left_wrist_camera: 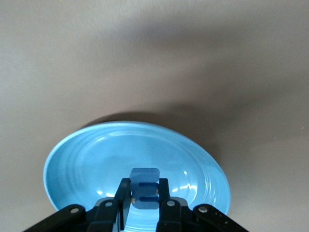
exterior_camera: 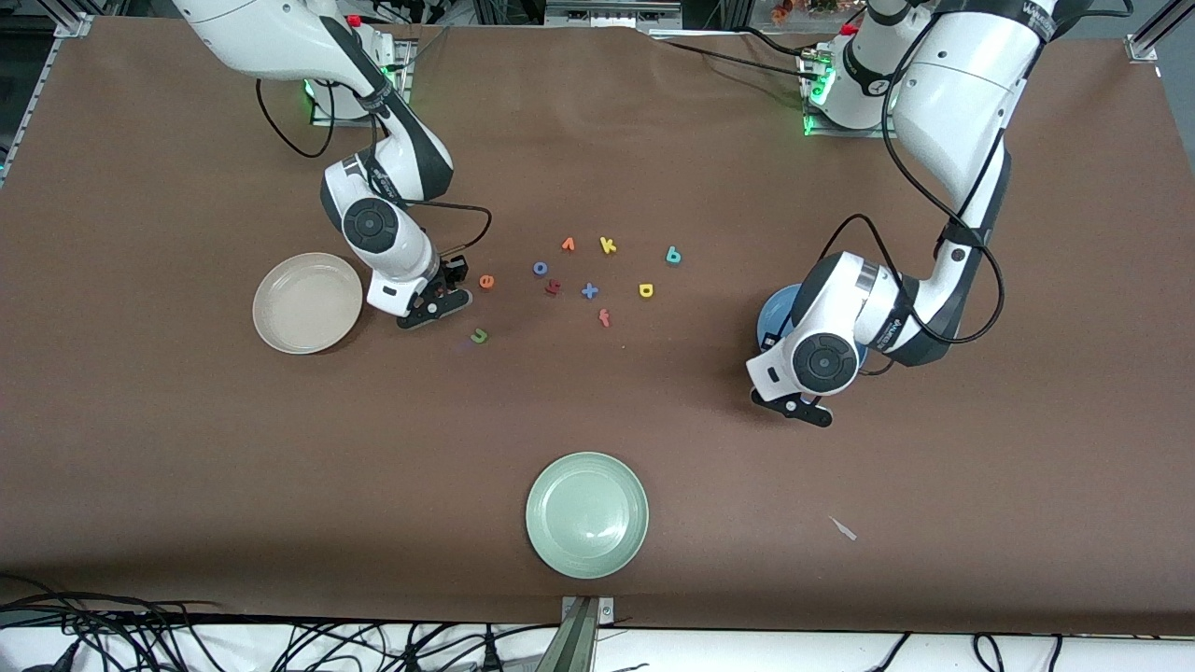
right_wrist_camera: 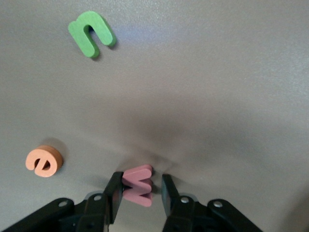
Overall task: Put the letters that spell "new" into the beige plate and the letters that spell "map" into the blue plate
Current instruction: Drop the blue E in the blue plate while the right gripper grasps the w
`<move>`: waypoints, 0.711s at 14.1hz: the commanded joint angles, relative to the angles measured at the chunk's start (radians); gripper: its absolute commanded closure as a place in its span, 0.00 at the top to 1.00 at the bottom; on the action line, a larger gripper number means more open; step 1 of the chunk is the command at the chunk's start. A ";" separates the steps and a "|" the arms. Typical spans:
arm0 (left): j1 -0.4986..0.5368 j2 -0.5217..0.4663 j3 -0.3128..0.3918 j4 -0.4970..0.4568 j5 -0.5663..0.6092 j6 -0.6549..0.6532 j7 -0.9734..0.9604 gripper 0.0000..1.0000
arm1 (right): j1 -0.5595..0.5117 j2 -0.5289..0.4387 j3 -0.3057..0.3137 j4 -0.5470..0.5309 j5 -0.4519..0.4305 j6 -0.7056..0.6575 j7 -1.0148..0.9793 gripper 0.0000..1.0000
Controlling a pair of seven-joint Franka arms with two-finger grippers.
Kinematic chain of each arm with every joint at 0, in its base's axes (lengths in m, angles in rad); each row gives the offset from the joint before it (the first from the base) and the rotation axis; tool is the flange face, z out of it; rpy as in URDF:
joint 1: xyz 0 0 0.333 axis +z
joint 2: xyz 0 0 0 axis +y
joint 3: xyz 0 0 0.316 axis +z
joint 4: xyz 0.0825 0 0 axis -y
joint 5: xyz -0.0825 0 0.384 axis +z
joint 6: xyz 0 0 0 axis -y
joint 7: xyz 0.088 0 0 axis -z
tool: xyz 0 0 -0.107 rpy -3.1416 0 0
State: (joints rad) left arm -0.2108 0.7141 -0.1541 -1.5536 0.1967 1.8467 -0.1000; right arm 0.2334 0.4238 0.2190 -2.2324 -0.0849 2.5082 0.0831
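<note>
Nearest to the front camera, in the lower middle of the frame, lies the pale green plate (exterior_camera: 586, 514), close to the table edge. Between it and the letters I see a wide band of bare brown table; a small pale scrap (exterior_camera: 843, 528) lies to the right of the plate.

The loose letters sit in the middle of the frame: yellow a (exterior_camera: 645, 291), teal p (exterior_camera: 673, 255), yellow k (exterior_camera: 608, 245), orange v (exterior_camera: 568, 245), blue o (exterior_camera: 540, 268), dark red h (exterior_camera: 553, 287), blue x (exterior_camera: 589, 291) and red f (exterior_camera: 604, 318). They are close together but do not touch. Orange e (exterior_camera: 486, 281) and green n (exterior_camera: 479, 335) lie apart from this group, toward the right arm's end.

The right gripper (exterior_camera: 437, 308) is low at the table, between the orange e and the beige plate (exterior_camera: 307, 302). The front view hides what is under it. The right wrist view shows the pink w (right_wrist_camera: 138, 179) on the table between the fingers (right_wrist_camera: 116, 193): one finger touches it, the other has a small gap, so they are apart, not clamped.

The left gripper (exterior_camera: 794, 408) hangs over the blue plate (exterior_camera: 775, 313), which its arm mostly covers in the front view. Only the left wrist view shows its jaws clamped on the blue m (left_wrist_camera: 145, 181), above the plate's inside.
</note>
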 commanded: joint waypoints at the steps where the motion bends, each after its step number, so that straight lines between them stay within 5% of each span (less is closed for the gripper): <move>1: 0.008 -0.030 -0.010 -0.036 0.023 0.009 0.011 0.49 | 0.004 0.021 0.002 0.010 -0.015 0.003 0.012 0.29; 2: 0.008 -0.031 -0.010 -0.025 0.021 0.006 0.013 0.99 | 0.004 0.021 0.002 0.010 -0.015 0.003 0.010 0.25; 5: 0.008 -0.048 -0.016 -0.011 0.012 0.000 0.000 1.00 | 0.004 -0.003 0.003 0.078 -0.015 -0.105 0.001 0.10; 8: -0.002 -0.077 -0.070 0.023 0.004 -0.006 -0.038 1.00 | -0.005 -0.020 -0.019 0.248 -0.013 -0.404 -0.023 0.09; 10: -0.005 -0.096 -0.122 0.038 -0.054 -0.027 -0.105 1.00 | -0.005 -0.020 -0.078 0.302 -0.013 -0.479 -0.075 0.09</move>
State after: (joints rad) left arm -0.2112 0.6550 -0.2340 -1.5193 0.1803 1.8445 -0.1419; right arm 0.2330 0.4034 0.1878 -1.9930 -0.0860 2.1161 0.0581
